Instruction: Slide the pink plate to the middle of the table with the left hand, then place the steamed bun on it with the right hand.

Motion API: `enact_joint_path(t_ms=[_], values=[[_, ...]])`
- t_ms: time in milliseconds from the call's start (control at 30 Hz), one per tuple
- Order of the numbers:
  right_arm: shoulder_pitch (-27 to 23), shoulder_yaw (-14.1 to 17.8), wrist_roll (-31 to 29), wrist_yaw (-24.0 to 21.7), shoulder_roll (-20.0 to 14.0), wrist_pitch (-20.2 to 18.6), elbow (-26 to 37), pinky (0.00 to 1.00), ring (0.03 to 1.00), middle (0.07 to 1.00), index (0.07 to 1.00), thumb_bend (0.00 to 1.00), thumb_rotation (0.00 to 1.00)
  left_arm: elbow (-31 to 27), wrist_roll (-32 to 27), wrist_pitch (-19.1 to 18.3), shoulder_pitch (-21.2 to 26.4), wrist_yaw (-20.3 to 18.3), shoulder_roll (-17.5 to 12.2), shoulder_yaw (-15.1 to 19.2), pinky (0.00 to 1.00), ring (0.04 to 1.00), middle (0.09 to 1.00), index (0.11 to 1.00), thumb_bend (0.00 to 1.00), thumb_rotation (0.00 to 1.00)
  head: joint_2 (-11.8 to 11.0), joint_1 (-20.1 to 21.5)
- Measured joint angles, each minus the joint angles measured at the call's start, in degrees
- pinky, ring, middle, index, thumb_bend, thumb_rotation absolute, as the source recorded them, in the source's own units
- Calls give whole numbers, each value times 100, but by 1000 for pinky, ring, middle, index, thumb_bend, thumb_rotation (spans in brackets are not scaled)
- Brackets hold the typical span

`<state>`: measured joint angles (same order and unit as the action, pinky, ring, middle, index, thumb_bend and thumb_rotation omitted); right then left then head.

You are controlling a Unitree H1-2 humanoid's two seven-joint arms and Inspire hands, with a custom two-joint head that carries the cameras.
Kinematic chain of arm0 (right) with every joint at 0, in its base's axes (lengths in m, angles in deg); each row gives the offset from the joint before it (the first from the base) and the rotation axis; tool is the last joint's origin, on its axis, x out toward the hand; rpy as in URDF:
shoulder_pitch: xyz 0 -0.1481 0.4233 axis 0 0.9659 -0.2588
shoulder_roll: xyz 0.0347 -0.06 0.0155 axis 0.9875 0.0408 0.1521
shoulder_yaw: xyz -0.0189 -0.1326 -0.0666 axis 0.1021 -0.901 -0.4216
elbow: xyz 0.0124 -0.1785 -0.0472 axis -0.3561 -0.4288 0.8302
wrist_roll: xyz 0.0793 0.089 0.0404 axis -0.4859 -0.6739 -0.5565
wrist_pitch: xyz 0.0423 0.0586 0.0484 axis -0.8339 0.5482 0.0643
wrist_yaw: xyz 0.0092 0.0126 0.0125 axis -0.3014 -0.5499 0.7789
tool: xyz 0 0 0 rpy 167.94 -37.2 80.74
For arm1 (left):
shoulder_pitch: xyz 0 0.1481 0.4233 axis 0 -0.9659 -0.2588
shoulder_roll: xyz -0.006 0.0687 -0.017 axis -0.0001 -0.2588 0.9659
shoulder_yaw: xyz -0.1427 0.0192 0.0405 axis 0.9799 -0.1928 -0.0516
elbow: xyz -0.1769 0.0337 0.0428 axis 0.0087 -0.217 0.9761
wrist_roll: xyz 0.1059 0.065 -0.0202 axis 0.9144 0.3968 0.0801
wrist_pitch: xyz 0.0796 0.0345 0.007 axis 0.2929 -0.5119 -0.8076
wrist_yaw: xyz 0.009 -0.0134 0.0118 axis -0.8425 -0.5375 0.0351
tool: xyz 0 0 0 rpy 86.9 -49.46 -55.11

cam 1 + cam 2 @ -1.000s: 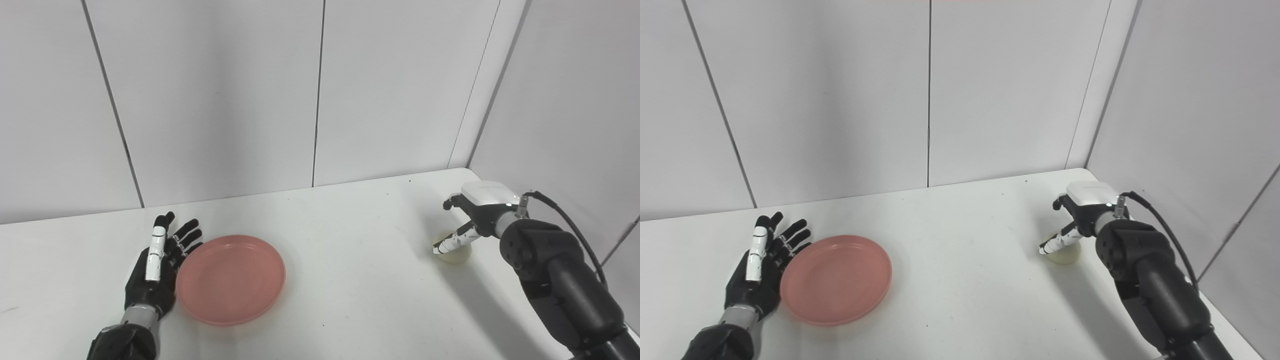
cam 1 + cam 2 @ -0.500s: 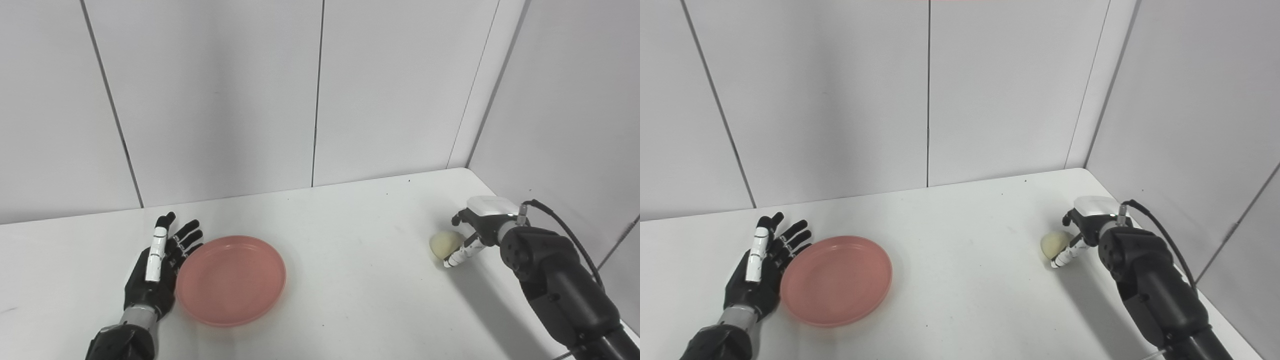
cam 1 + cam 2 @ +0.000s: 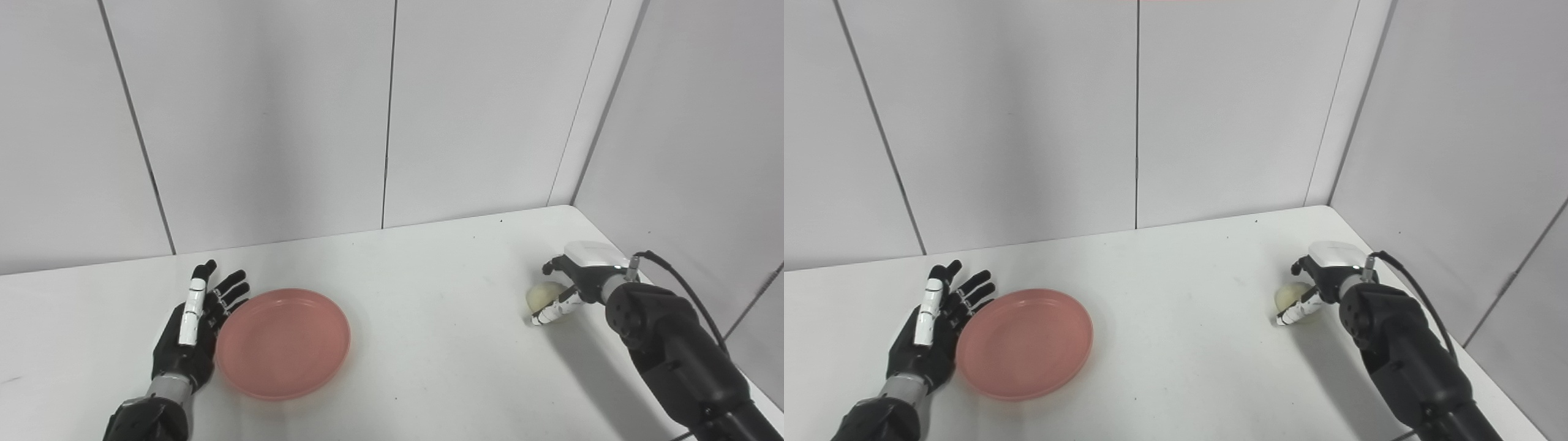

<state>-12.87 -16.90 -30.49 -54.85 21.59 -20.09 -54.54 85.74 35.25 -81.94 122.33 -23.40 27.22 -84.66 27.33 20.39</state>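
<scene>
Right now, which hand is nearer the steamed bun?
Right. The right hand is at the steamed bun; the left hand is far across the table, beside the pink plate.

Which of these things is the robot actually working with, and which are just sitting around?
In use: pink plate, steamed bun, left hand open beside the plate, right hand at the bun.
Just there: table, wall panels; nothing else lying about.

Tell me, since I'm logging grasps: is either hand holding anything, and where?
The left hand holds nothing. The right hand curls around the steamed bun; a firm grasp cannot be told.
</scene>
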Motion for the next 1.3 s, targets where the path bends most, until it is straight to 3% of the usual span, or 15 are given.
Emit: enact_joint_path(t_ms=[200,967,1133,1300], values=[[62,-122,-29,514,7,47,-228,620,780,829,761,1000,459,-6,18,-5,-1,-1,-5,-8,813,849,845,1000,672,881,18,0],[81,-282,-80,500,-3,-81,-272,633,804,852,759,1000,455,20,32,-8,5,-128,-52,-120,803,834,823,1000,639,905,53,-26],[88,-288,-87,420,-3,-124,-207,548,673,750,734,1000,434,13,32,-27,6,-127,-51,-123,795,830,816,1000,643,900,53,-35],[91,-276,-59,276,-2,-130,-89,319,394,494,683,937,287,72,32,-27,46,-137,-48,-127,789,827,808,1000,642,896,53,-44]])
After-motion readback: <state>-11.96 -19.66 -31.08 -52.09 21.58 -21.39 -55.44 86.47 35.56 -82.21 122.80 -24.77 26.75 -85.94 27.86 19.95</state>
